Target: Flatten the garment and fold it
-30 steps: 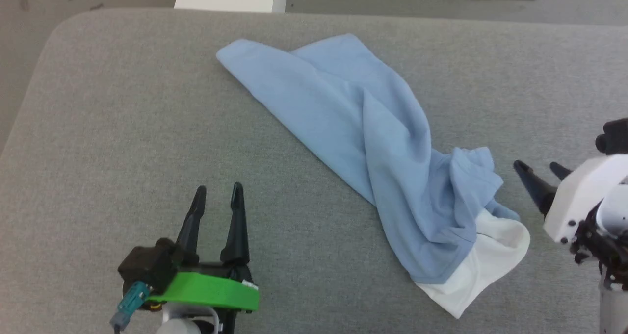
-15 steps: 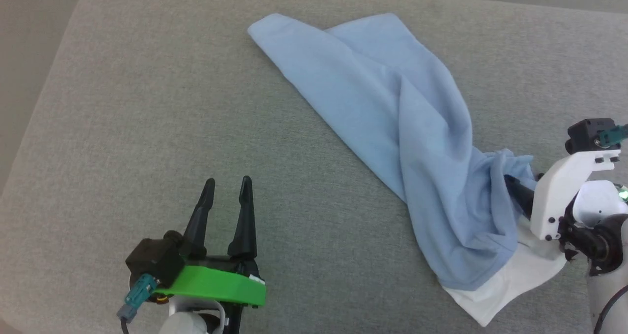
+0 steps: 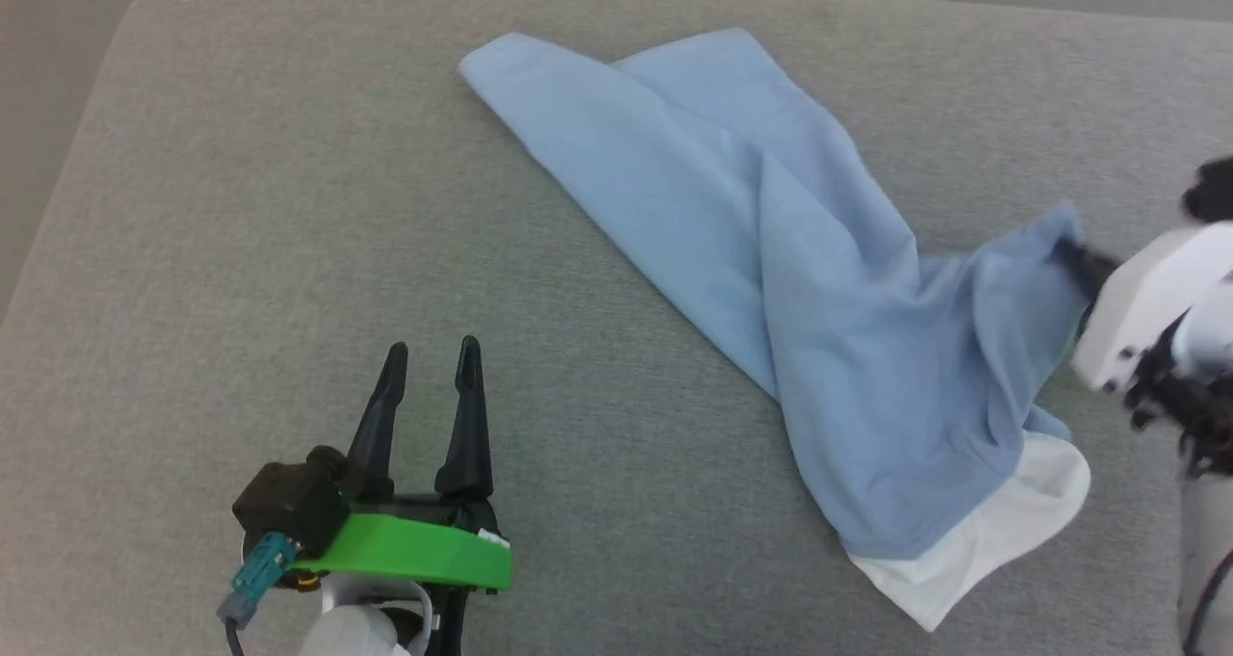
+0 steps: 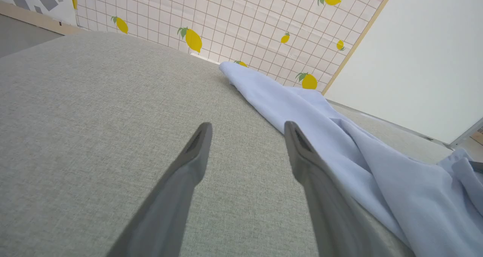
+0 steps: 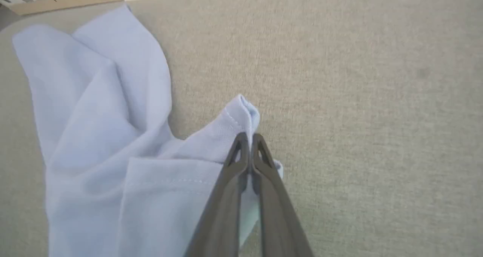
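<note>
Crumpled garment (image 3: 800, 280) lay mid-surface (image 3: 241, 203), long axis far-left to near-right, white panel (image 3: 973, 531) at near end. My right fingers (image 5: 231, 174) were clamped together on hem corner (image 5: 241, 113) at its right side. My left fingers (image 3: 468, 425) were apart, empty, near-left of it. Bare room rightward for spreading, I judged.

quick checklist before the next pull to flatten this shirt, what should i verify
1. Right end effector shut on an edge of the garment: ok.
2. Left end effector open, apart from the cloth: ok.
3. The garment lies flat: not ok, it is bunched in diagonal folds.
4. One layer pinched, not two: cannot tell.
5. The garment sits inside the edges of the grey surface: ok.
</note>
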Robot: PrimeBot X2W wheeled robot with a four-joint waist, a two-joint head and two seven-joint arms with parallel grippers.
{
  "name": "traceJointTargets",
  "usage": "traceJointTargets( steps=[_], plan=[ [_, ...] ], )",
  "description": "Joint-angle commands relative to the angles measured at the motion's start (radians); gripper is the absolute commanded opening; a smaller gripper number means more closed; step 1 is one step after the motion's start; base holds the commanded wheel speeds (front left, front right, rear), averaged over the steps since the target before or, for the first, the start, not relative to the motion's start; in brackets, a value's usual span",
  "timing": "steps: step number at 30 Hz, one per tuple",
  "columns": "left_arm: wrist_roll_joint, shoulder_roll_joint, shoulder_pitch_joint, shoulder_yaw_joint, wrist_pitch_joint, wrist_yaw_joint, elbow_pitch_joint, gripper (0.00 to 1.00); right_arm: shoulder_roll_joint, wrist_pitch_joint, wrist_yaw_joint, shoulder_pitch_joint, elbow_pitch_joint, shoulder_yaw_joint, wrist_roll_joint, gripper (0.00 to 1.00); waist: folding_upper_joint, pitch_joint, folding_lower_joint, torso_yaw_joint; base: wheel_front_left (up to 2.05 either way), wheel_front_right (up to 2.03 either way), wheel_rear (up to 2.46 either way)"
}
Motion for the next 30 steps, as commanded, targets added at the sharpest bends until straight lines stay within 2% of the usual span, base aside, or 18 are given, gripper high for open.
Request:
traceJointTargets(
  steps=[1,5,8,15,19,25,26,27,28,29,30],
  plan=[
    [0.006,-0.002,-0.009,0.004,-0.004,-0.001,-0.002,1.0,-0.004,-0.01,-0.002,-0.027,-0.018,-0.017,0.011,0.0,0.0,-0.009,0.0,-0.024,0.0,0.0,0.0],
    [0.014,-0.002,-0.01,0.008,-0.004,-0.005,-0.005,1.0,-0.035,-0.006,-0.002,-0.046,-0.054,-0.109,0.001,0.0,0.0,0.006,0.0,-0.042,0.0,0.0,0.0],
    [0.021,-0.002,-0.013,0.012,-0.004,-0.01,-0.006,1.0,-0.078,-0.007,-0.002,-0.046,-0.05,-0.221,-0.025,0.0,0.0,0.025,0.0,-0.05,0.0,0.0,0.0],
    [0.036,-0.002,-0.026,0.014,-0.004,-0.021,0.001,1.0,-0.15,-0.085,-0.002,0.026,0.039,-0.469,-0.142,0.0,0.0,0.066,0.0,-0.05,0.0,0.0,0.0],
    [0.047,-0.002,-0.039,0.008,-0.004,-0.026,0.007,1.0,-0.14,-0.156,-0.002,0.054,0.129,-0.535,-0.194,0.0,0.0,0.079,0.0,-0.044,0.0,0.0,0.0],
    [0.055,-0.002,-0.052,0.014,-0.004,-0.034,0.02,1.0,-0.135,-0.251,-0.002,0.046,0.23,-0.542,-0.264,0.0,0.0,0.076,0.0,-0.044,0.0,0.0,0.0],
    [0.055,-0.002,-0.051,0.016,-0.004,-0.034,0.022,1.0,-0.134,-0.263,-0.002,0.039,0.243,-0.542,-0.266,0.14,0.0,0.072,0.0,-0.046,0.0,0.0,0.0],
    [0.055,-0.002,-0.049,0.018,-0.004,-0.033,0.025,1.0,-0.134,-0.276,-0.002,0.03,0.256,-0.536,-0.266,0.49,0.0,0.065,0.0,-0.049,0.0,0.0,0.0],
    [0.055,-0.002,-0.047,0.019,-0.004,-0.033,0.026,1.0,-0.135,-0.285,-0.002,0.022,0.263,-0.528,-0.264,0.91,0.0,0.057,0.0,-0.052,0.0,0.0,0.0],
    [0.053,-0.002,-0.043,0.022,-0.004,-0.033,0.028,1.0,-0.137,-0.294,-0.002,0.012,0.268,-0.516,-0.258,1.0,0.0,0.048,0.0,-0.056,0.0,0.0,0.0],
    [0.052,-0.002,-0.039,0.024,-0.004,-0.032,0.03,1.0,-0.14,-0.301,-0.002,0.004,0.267,-0.502,-0.251,1.0,0.0,0.038,0.0,-0.061,0.0,0.0,0.0]
  ],
)
